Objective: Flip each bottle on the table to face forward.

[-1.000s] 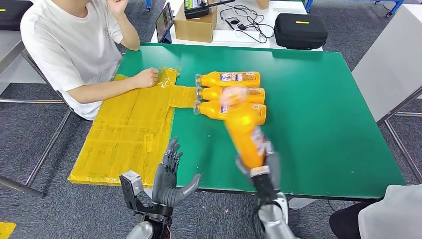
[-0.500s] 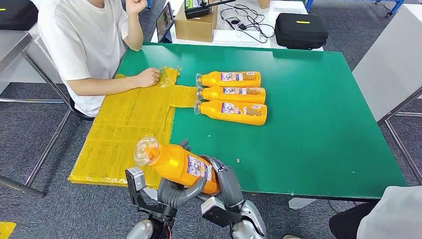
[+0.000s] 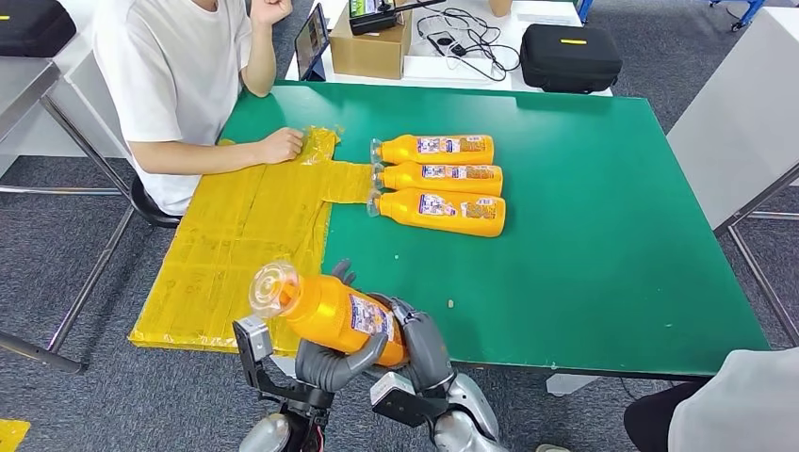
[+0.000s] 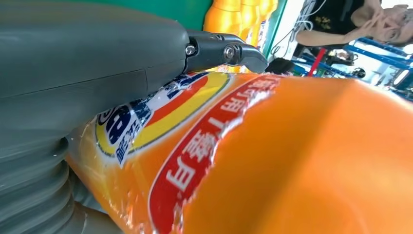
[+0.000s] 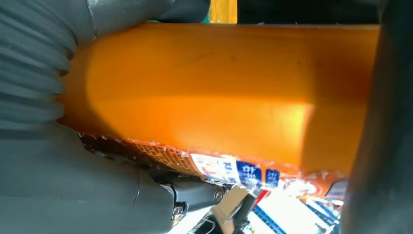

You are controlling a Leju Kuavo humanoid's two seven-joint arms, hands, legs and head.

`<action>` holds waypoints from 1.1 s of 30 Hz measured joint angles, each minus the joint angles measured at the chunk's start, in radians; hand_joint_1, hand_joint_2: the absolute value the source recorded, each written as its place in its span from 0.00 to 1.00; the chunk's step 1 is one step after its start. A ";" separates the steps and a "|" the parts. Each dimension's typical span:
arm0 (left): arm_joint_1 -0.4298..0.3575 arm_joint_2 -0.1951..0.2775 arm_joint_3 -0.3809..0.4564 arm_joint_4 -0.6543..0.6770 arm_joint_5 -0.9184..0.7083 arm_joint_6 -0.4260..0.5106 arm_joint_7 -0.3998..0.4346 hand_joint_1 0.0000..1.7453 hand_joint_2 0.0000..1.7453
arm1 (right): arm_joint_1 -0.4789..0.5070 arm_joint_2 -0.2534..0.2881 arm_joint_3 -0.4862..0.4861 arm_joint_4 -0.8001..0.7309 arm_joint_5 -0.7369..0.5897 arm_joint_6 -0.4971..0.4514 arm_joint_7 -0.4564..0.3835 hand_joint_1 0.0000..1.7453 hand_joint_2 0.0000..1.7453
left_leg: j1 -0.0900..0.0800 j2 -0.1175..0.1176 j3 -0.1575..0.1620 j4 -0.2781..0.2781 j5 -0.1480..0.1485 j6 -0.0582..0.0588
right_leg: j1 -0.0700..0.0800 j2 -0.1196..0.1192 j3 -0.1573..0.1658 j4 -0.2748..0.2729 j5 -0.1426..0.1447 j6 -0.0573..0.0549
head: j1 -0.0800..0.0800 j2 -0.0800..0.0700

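Shifted left — both hands' fingers hold orange bottle [image 3: 330,314], clear cap leftward.

One orange bottle [image 3: 330,313] is up off the table at about 7 o'clock, tilted, clear cap aimed at 10, label showing. Three more orange bottles [image 3: 438,186] lie side by side mid-table, touching, caps pointing to 9.
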 joint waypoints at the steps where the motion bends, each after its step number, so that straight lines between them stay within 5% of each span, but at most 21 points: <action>1: -0.001 0.000 0.000 0.001 0.004 -0.002 -0.001 0.55 1.00 | -0.006 0.000 0.006 0.004 -0.003 0.014 0.001 0.69 1.00 | 0.000 0.000 0.000 0.000 0.000 0.000 | 0.000 0.000 0.000 0.000 0.000 0.000 | 0.000 0.000; 3: -0.003 0.000 0.002 0.005 0.027 -0.017 -0.001 1.00 1.00 | -0.018 -0.001 0.020 0.012 -0.020 0.058 0.003 0.20 1.00 | 0.000 0.000 0.000 0.000 0.000 0.000 | 0.000 0.000 0.000 0.000 0.000 0.000 | 0.000 0.000; 4: -0.005 0.001 0.003 0.008 0.042 -0.031 -0.001 1.00 1.00 | -0.023 -0.002 0.027 0.015 -0.031 0.084 0.003 0.04 1.00 | 0.000 0.000 0.000 0.000 0.000 0.000 | 0.000 0.000 0.000 0.000 0.000 0.000 | 0.000 0.000; 5: -0.006 0.001 0.005 0.011 0.059 -0.049 -0.001 1.00 1.00 | -0.026 -0.004 0.033 0.019 -0.042 0.106 0.002 0.02 1.00 | 0.000 0.000 0.000 0.000 0.000 0.000 | 0.000 0.000 0.000 0.000 0.000 0.000 | 0.000 0.000; 14: -0.018 0.008 0.021 0.034 0.103 -0.124 -0.009 1.00 1.00 | -0.037 -0.009 0.056 0.039 -0.065 0.142 0.003 0.00 1.00 | 0.000 0.000 -0.001 0.000 0.000 0.000 | 0.000 0.000 -0.001 0.000 0.000 0.000 | 0.000 0.000; 18: -0.020 0.012 0.023 0.039 0.121 -0.153 -0.010 1.00 1.00 | -0.038 -0.009 0.057 0.041 -0.075 0.154 0.008 0.00 0.00 | 0.000 0.001 -0.001 0.000 0.000 0.000 | 0.000 0.000 -0.001 0.000 0.000 0.000 | 0.000 0.000; 25: -0.019 0.020 0.041 0.067 0.168 -0.270 -0.002 1.00 1.00 | -0.052 -0.017 0.057 0.043 -0.114 0.264 0.071 0.00 0.00 | 0.000 0.001 -0.001 0.000 0.000 0.000 | 0.000 0.000 -0.002 0.000 0.000 0.000 | 0.000 0.000; 33: -0.023 0.020 0.065 0.096 0.147 -0.314 0.000 1.00 1.00 | -0.056 -0.017 0.057 0.052 -0.089 0.275 0.111 0.00 0.00 | 0.000 0.001 -0.001 0.000 0.000 0.000 | 0.000 0.000 -0.002 0.000 0.000 0.000 | 0.000 0.000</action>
